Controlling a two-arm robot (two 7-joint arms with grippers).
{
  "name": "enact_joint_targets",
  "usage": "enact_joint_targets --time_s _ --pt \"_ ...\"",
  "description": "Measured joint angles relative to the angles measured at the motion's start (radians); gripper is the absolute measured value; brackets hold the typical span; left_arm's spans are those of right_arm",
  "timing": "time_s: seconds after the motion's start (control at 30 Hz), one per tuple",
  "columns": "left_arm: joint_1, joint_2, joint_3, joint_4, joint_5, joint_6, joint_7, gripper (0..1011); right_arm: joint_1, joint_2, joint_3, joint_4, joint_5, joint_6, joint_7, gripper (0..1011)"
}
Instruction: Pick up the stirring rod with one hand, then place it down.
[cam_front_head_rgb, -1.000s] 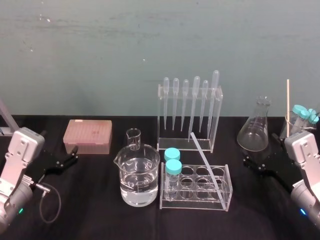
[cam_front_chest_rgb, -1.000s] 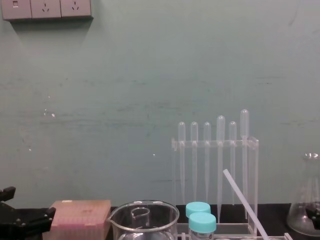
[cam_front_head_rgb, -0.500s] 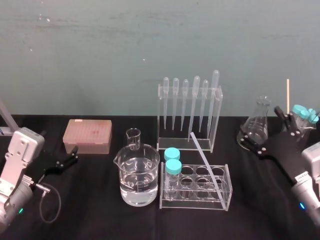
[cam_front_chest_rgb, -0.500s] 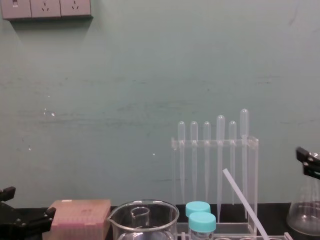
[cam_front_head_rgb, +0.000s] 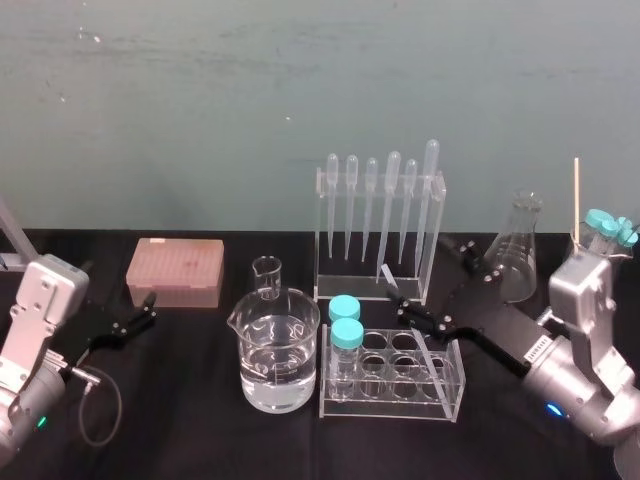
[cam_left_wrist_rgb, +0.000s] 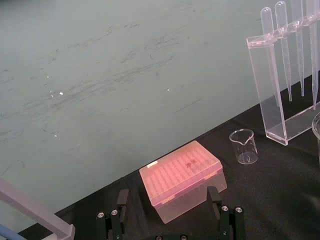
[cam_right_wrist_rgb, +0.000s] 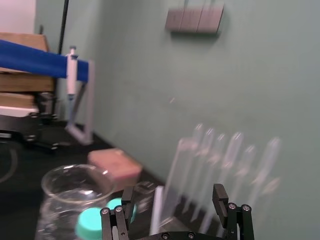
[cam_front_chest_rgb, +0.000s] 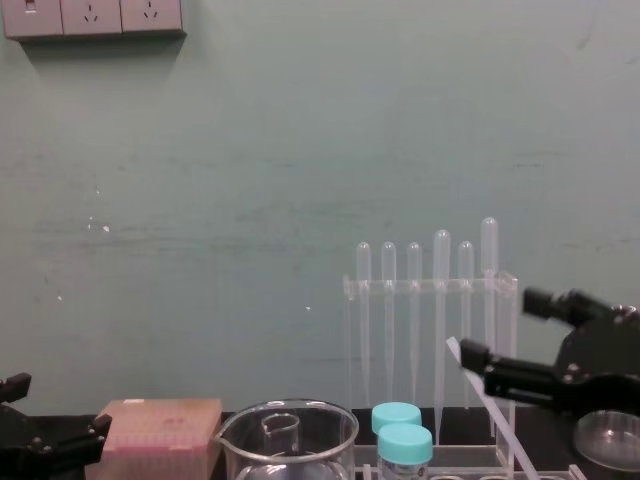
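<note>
Long translucent-white stirring rod (cam_front_head_rgb: 387, 276) leans in the clear acrylic tube rack (cam_front_head_rgb: 392, 408). Black right gripper (cam_front_head_rgb: 432, 275) hovers over the rack's rear edge at the rod's upper end, jaws spread; contact unclear. Left gripper (cam_front_head_rgb: 140, 312) sits well left of the rack, jaws spread.

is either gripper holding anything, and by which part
Nothing is held. The right gripper is open, its fingers spread either side of the stirring rod near its top, not closed on it. The left gripper is parked open at left.
</note>
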Motion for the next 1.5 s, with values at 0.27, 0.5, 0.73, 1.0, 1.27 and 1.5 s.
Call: enact_joint_targets --time_s 0.27,0.5,0.73,1.0,1.27,1.5 --pt "0.0 0.0 0.0 0.0 0.0 0.0 0.0 1000 0.078 -0.036 0.001 0.07 0.216 0.306 0.185 1000" --pt "0.0 0.0 0.0 0.0 0.0 0.0 0.0 1000 0.114 -0.061 0.012 0.116 0.287 0.451 0.242 1000" --pt "0.0 0.0 0.0 0.0 0.0 0.0 0.0 1000 0.116 -0.064 0.012 0.119 0.286 0.468 0.235 1000" --pt "0.0 0.0 0.0 0.0 0.0 0.0 0.0 1000 0.115 -0.063 0.012 0.118 0.286 0.462 0.236 994" --pt "0.0 0.0 0.0 0.0 0.0 0.0 0.0 1000 0.114 -0.062 0.012 0.117 0.286 0.459 0.237 812" --pt "0.0 0.0 0.0 0.0 0.0 0.0 0.0 1000 0.114 -0.061 0.012 0.116 0.286 0.457 0.238 594"
